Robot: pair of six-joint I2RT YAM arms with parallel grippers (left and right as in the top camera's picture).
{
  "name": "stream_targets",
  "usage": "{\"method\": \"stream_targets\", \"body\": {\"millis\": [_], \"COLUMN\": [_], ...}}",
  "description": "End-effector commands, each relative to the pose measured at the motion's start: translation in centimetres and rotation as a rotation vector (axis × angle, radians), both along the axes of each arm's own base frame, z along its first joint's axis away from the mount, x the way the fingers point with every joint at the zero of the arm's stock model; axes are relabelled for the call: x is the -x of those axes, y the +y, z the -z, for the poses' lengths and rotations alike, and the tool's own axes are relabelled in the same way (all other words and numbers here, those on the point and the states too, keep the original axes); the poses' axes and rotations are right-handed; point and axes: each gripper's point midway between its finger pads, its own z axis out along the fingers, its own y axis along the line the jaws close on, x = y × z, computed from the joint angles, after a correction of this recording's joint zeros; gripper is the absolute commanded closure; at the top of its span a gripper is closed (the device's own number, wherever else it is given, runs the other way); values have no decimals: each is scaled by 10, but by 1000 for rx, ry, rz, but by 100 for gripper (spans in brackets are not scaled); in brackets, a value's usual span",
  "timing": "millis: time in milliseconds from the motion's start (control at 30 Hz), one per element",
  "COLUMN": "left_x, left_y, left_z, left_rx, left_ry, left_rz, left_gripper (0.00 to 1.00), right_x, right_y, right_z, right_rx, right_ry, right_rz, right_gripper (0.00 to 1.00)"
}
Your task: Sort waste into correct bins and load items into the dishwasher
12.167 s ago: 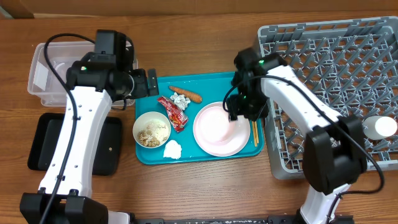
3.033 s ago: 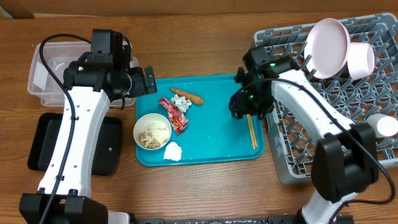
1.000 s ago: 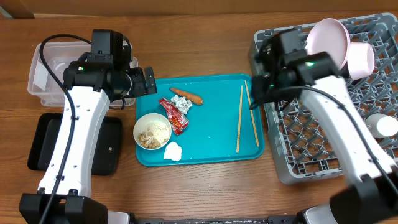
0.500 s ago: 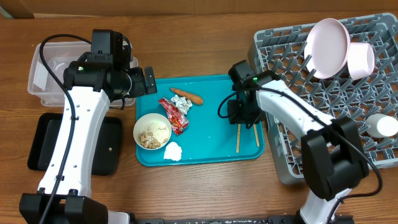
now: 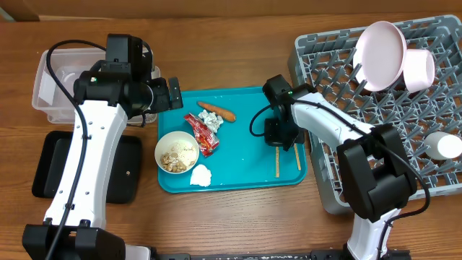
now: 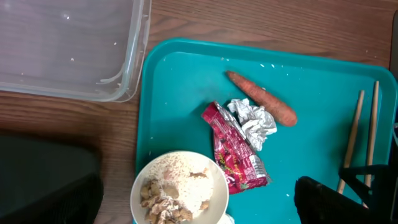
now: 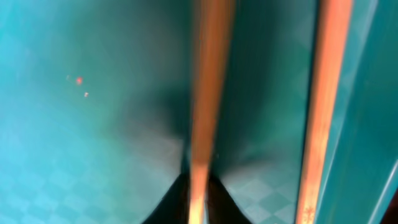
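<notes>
1. one chopstick (image 7: 205, 93) is pinched between the right jaws, which are pressed together on it low over the teal tray (image 5: 245, 177).
2. a second chopstick (image 7: 323, 106) is seen just beside it, nearer the tray's right rim and not held.
3. both are laid lengthwise on the right part of the tray, next to the rack (image 5: 433, 108).
4. a plate (image 5: 382, 45) and a cup (image 5: 420, 68) are stood side by side at the rack's far edge.
5. on the tray's left part are found a carrot stick (image 5: 216, 110), a crumpled scrap (image 6: 252, 121), a wrapper (image 5: 202, 133), a bowl (image 5: 160, 144) of leftovers (image 5: 173, 160) and a white paper (image 5: 201, 175).
6. the left jaws are spread wide and nothing is held in them; they are hung by the tray's far left corner, near the tub (image 5: 54, 79).
7. a black tray (image 5: 50, 166) is set on the desk (image 5: 238, 43) in front of the tub.
</notes>
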Motion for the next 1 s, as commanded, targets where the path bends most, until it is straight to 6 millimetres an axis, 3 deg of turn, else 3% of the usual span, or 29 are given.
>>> {"method": "stream_targets", "body": {"millis": [0,133,233,333,467,500,567,633,700,867,967], "left_x": [1,1,1,1,1,1,1,1,1,1,1], "left_y": [-1,-1,-1,-1,-1,-1,-1,-1,-1,-1,-1], "left_z": [-9,-9,-9,-9,-9,-9,-9,-9,-9,-9,-9], "left_rx": [17,17,17,16,16,16,16,16,16,16,16], "left_ry": [-24,-24,-24,-24,-24,-24,-24,-24,-24,-24,-24], "left_rz": [-7,-7,-7,-7,-7,-7,-7,-6,-6,-6,-6], "left_gripper": [0,0,0,0,0,0,0,0,0,0,0], "right_x": [6,7,3,-9,-26,-29,-31,-30,-26,-23,-17], "right_y": [-4,-4,-2,2,-1,-11,-31,-62,-86,-115,-121], "right_z": [14,9,-9,-52,-139,-170,-187,-193,-185,-164,-147], "right_rx": [27,28,17,-21,-81,-76,-29,42,70,72,68], "right_ry": [38,40,14,-69,-250,-317,-364,-367,-313,-238,-183], "right_rz": [0,-1,-12,-48,-147,-188,-207,-253,-289,-211,-193], "right_gripper": [96,96,96,96,96,96,96,96,96,96,96]}}
